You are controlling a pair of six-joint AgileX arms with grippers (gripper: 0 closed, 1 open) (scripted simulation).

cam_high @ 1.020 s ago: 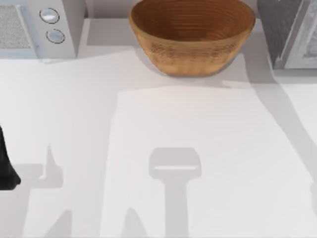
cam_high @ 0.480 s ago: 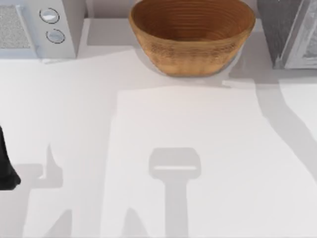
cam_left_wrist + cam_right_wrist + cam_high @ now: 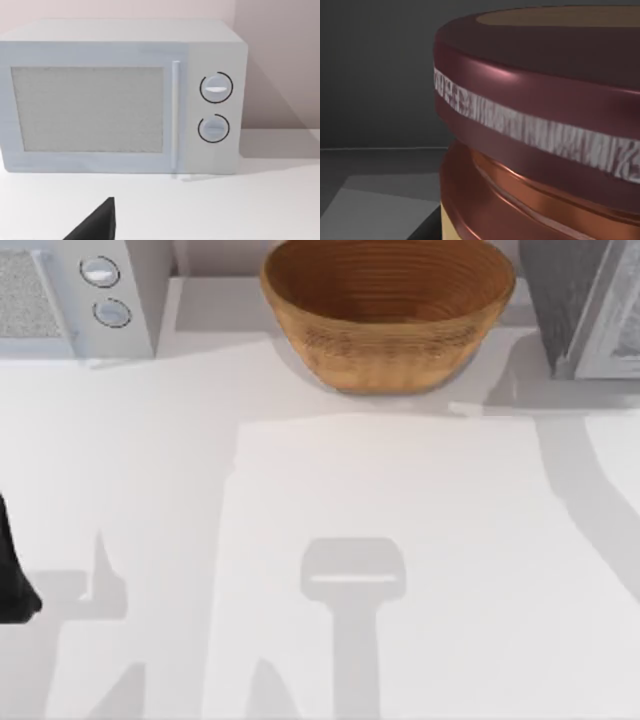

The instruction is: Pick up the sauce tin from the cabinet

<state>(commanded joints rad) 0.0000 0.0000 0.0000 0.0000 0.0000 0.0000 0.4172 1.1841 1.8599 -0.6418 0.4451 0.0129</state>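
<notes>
The sauce tin (image 3: 535, 115) looms very close in the right wrist view. It has a dark maroon lid with a pale band and a coppery-orange body. Dark grey inner walls of the cabinet (image 3: 375, 75) stand behind it. From above, the cabinet (image 3: 585, 310) is at the table's back right, with a speckled grey side and a pale framed door. My left arm (image 3: 12, 580) rests at the table's left edge. A dark part of the left gripper (image 3: 97, 222) shows in its wrist view, facing the white appliance.
A large woven brown basket (image 3: 388, 310) stands at the back middle. A white appliance with two round knobs (image 3: 75, 295) sits at the back left. The white table (image 3: 320, 500) spreads out in front of them, crossed by grey shadows.
The long shadow on the table's right side has slid further right, toward the cabinet. The left arm has not moved.
</notes>
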